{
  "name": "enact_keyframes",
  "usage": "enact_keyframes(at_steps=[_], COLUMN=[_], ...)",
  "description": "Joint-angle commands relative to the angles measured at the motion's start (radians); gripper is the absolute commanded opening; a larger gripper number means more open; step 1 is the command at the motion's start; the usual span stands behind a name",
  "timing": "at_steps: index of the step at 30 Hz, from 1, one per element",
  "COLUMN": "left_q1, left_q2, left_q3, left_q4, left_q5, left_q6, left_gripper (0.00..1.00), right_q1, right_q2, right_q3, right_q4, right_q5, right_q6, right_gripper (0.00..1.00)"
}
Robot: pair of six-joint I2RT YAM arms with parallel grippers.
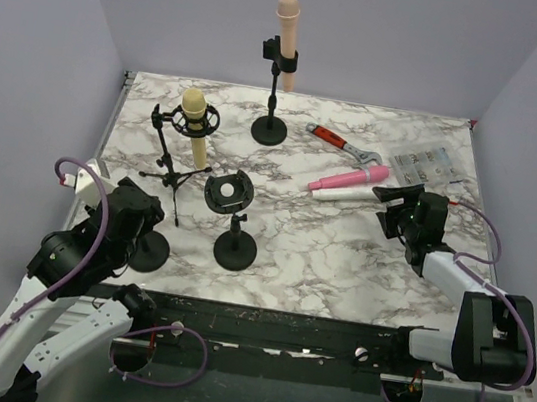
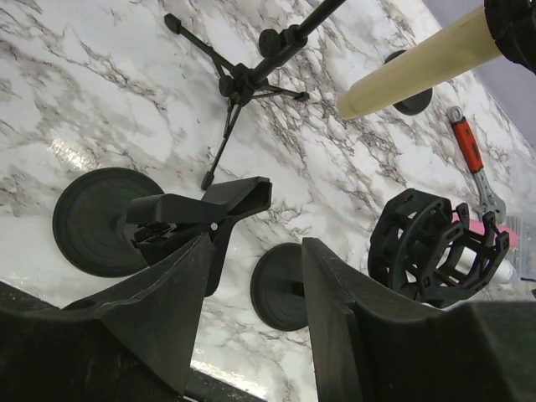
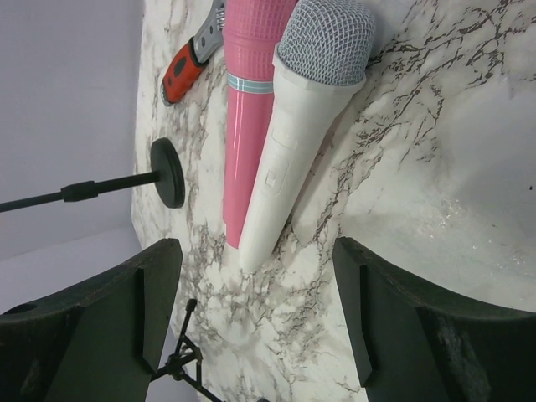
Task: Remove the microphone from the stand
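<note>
At the near left edge of the bench [image 1: 341,257], we see the left pincer [image 2: 255,247] released, its fingers apart beside an empty clip stand [image 2: 205,205]. Farther right, the right pincer [image 3: 255,247] gapes, holding nothing, above a white microphone [image 3: 293,142] and a pink microphone [image 3: 247,109] lying side by side. Beyond, a cream microphone [image 1: 194,129] sits in the shock mount of a tripod stand [image 1: 167,158]. Farthest back, a peach microphone [image 1: 288,24] stands clipped upright on a tall stand [image 1: 273,106].
</note>
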Motion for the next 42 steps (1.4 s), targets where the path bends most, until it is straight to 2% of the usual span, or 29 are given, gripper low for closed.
enact_keyframes(at_steps=[1, 8, 11, 16, 18, 22, 29, 34, 36, 39, 42], left_q1=[-0.005, -0.005, -0.005, -0.005, -0.005, -0.005, -0.004, -0.005, -0.005, -0.004, -0.005], left_q2=[0.009, -0.008, -0.007, -0.019, -0.021, -0.044, -0.085, -0.069, -0.068, -0.089, -0.125], left_q3=[-0.062, 0.026, 0.072, 0.161, 0.199, 0.234, 0.176, 0.121, 0.088, 0.013, -0.074], left_q4=[-0.364, -0.231, -0.139, 0.057, 0.121, 0.268, 0.628, 0.802, 0.840, 0.902, 0.963], left_q5=[0.101, 0.058, 0.029, -0.005, -0.014, 0.005, 0.081, 0.065, 0.046, 0.007, -0.074], left_q6=[-0.134, -0.003, 0.091, 0.304, 0.383, 0.515, 0.737, 0.835, 0.867, 0.913, 0.935], left_gripper=[0.51, 0.56, 0.65, 0.87, 0.92, 0.93, 0.95, 0.95, 0.95, 0.95, 0.95], right_q1=[-0.005, -0.005, -0.005, -0.005, -0.005, -0.005, -0.005, 0.006, 0.038, 0.134, 0.263], right_q2=[0.000, 0.007, 0.019, 0.039, 0.031, -0.008, -0.063, -0.060, -0.078, -0.108, -0.092], right_q3=[-0.007, 0.007, 0.019, 0.059, 0.062, 0.069, 0.139, 0.212, 0.242, 0.298, 0.384], right_q4=[-0.005, 0.002, 0.012, 0.012, 0.020, -0.004, -0.137, -0.218, -0.241, -0.256, -0.274], right_q5=[-0.009, -0.032, -0.062, -0.175, -0.195, -0.193, -0.172, -0.200, -0.165, -0.056, 0.046], right_q6=[-0.019, -0.048, -0.076, -0.172, -0.190, -0.230, -0.334, -0.374, -0.380, -0.390, -0.407], right_gripper=[0.80, 0.80, 0.81, 0.81, 0.81, 0.82, 0.84, 0.85, 0.86, 1.00, 1.00])
